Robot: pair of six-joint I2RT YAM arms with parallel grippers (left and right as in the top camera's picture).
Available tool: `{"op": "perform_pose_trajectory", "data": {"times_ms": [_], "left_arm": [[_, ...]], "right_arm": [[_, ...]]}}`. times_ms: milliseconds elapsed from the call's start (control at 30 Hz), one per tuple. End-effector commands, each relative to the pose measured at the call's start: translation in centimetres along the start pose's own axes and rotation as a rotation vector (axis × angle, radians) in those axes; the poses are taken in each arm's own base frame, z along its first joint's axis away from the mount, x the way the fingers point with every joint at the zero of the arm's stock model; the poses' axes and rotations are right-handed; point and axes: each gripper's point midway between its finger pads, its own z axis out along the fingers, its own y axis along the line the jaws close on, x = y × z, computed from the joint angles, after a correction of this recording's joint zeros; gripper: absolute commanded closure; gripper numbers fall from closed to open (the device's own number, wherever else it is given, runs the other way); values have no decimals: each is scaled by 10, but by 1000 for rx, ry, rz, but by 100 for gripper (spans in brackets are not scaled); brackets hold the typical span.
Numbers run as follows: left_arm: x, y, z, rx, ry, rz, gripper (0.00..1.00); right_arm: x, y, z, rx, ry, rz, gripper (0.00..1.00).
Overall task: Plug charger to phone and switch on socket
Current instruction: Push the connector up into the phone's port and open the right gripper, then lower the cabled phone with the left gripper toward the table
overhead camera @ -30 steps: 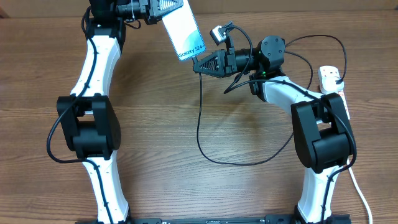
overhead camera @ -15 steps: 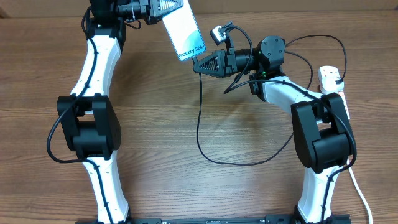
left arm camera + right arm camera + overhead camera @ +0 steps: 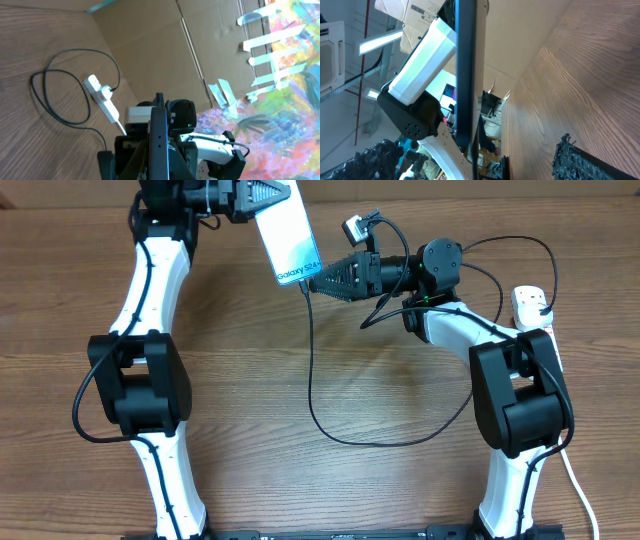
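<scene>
My left gripper (image 3: 268,198) is shut on the top end of the phone (image 3: 287,240), which it holds tilted in the air at the back of the table with its screen glowing. In the left wrist view the phone's dark edge (image 3: 159,135) stands between the fingers (image 3: 142,162). The charger cable (image 3: 310,380) hangs from the phone's lower end and loops over the table toward the socket (image 3: 530,304) at the right edge. My right gripper (image 3: 320,280) stands open just beside that lower end, with the cable (image 3: 476,165) running free next to it and nothing held between its fingers.
The white cord (image 3: 578,480) of the socket runs down the right edge of the table. Brown cardboard walls (image 3: 150,55) stand behind the table. Both arm bases (image 3: 140,390) sit at the front, left and right.
My right gripper has gone from shut to open and let go of the connector. The phone has shifted a little left, and the cable now hangs from its lower end.
</scene>
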Motion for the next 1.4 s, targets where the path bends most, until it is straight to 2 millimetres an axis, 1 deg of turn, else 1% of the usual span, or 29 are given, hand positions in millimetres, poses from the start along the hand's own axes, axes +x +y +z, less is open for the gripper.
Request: {"op": "perform_pose_trajectory", "data": {"times_ms": [0, 167, 200, 267, 300, 467, 600, 633, 767, 833, 867, 1000, 1100, 1233, 1367], "left_arm": [[-1, -7, -6, 2, 7, 11, 96], [-1, -7, -6, 2, 7, 11, 96], [-1, -7, -6, 2, 8, 11, 96], [-1, -7, -6, 2, 8, 11, 96], [-1, -7, -6, 3, 8, 11, 96], [-1, -7, -6, 2, 7, 11, 96], [-1, -7, -5, 3, 8, 7, 96], [-2, -6, -4, 0, 1, 2, 96], [-3, -5, 1, -3, -9, 2, 96], [-2, -5, 9, 1, -1, 22, 96], [-1, -5, 11, 2, 3, 29, 96], [5, -4, 23, 11, 25, 59, 96], [8, 0, 29, 9, 28, 50, 96], [9, 15, 32, -20, 3, 3, 96], [11, 38, 31, -90, -45, -64, 96]], "right_arm": [[-7, 5, -11, 6, -8, -35, 0], [-11, -5, -26, 32, -25, 19, 0], [-13, -12, -32, 47, -33, 30, 0], [-14, -21, -40, 67, -44, 61, 0], [-13, -31, -46, 88, -56, 91, 0], [-10, -56, -69, 143, -86, 136, 0], [-6, -75, -94, 193, -122, 176, 0], [-5, -87, -107, 239, -159, 216, 0], [2, -120, -130, 386, -239, 303, 0], [7, -144, -145, 518, -288, 346, 0], [8, -149, -148, 548, -297, 351, 0], [10, -161, -156, 624, -324, 370, 0], [12, -169, -163, 684, -339, 374, 0], [16, -183, -176, 788, -375, 405, 0], [17, -187, -180, 817, -385, 406, 0]]}}
